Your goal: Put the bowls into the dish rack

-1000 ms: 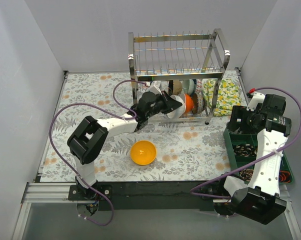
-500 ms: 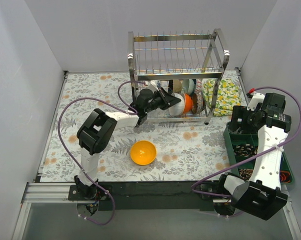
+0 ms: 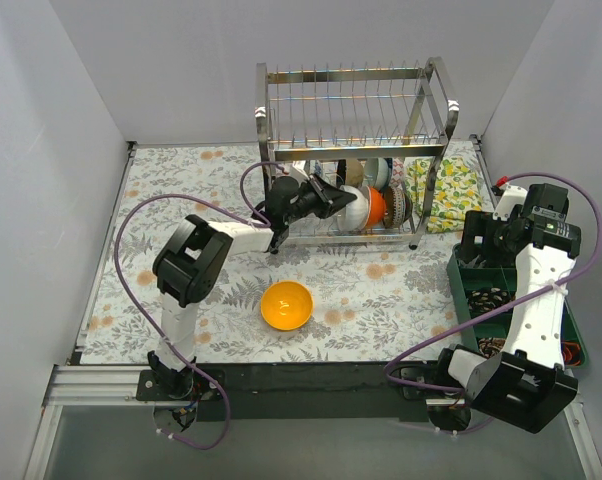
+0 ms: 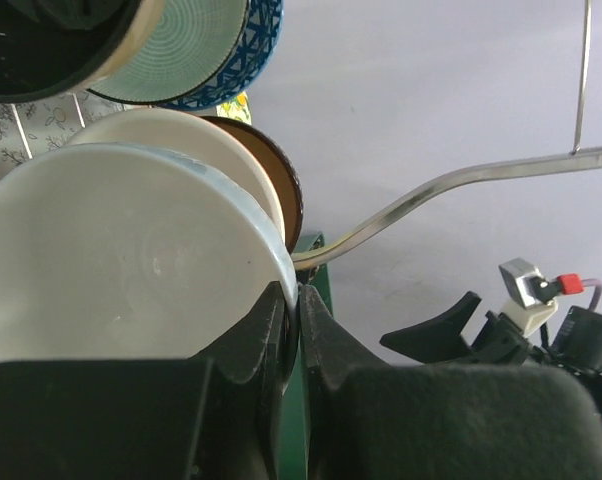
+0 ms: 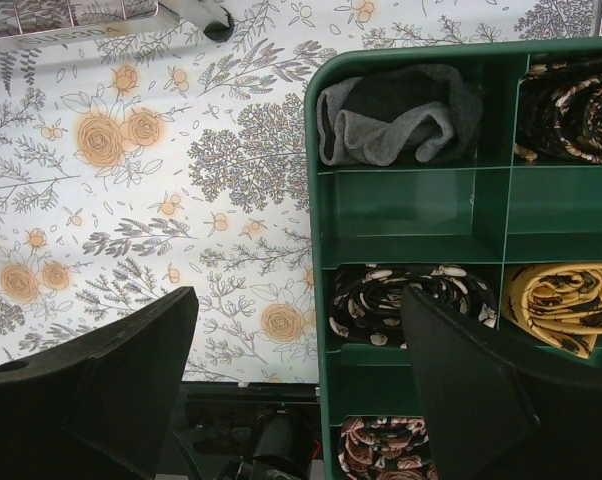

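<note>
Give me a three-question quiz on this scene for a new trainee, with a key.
1. True or false: the left gripper is shut on the rim of a white bowl at the lower tier of the dish rack.
2. Where does the orange-yellow bowl lie? A: on the rack's upper tier. B: on the floral table cover, in front of the rack. C: inside the white bowl.
3. Fill in: the right gripper hangs over the edge of the green tray with its jaws ___.
Key: 1 true; 2 B; 3 open.
</note>
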